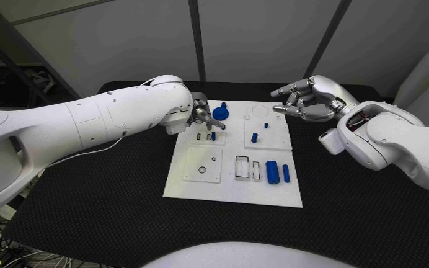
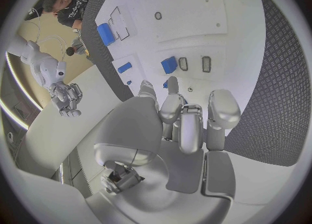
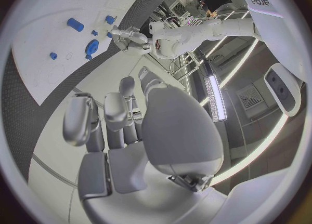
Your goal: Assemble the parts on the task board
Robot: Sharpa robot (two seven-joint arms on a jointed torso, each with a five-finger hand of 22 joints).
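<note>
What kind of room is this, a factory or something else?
Probably a robotics lab or test cell, not a factory. The black table holds just one white task board with small blue parts, grey partition panels stand behind it, and my own two arms reach over the table from either side.

The task board (image 1: 234,184) looks smooth matt white plastic (perhaps), on a rough-textured black table (image 1: 107,218).
</note>
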